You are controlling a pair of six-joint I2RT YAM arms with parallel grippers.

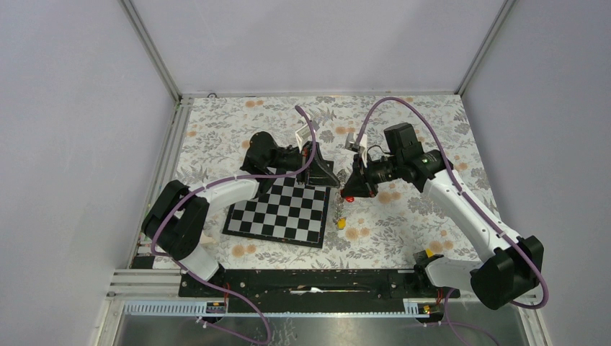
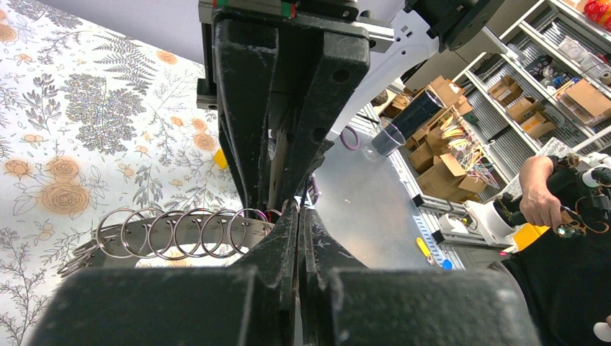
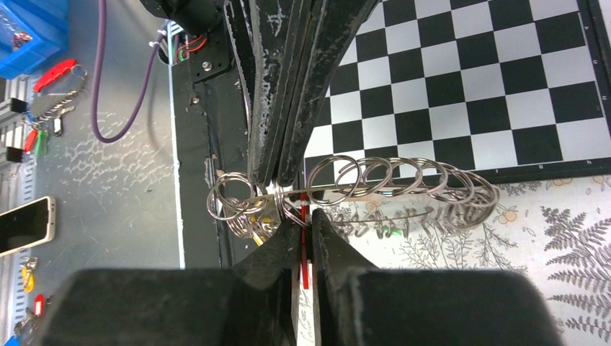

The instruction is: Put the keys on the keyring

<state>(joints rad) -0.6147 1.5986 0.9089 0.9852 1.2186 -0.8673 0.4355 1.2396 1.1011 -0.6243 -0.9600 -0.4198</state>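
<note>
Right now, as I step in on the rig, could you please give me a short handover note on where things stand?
Left gripper: shut on the keyring, held at the far right corner of the chessboard.
Right gripper: shut on a red-tagged key, brought up to the keyring right beside the left gripper.
Done: a row of small rings already hangs on the keyring, and a green tag shows under it.
Left: the red-tagged key does not look threaded yet. A yellow-tagged key already hangs from the near end of the keyring.
</note>
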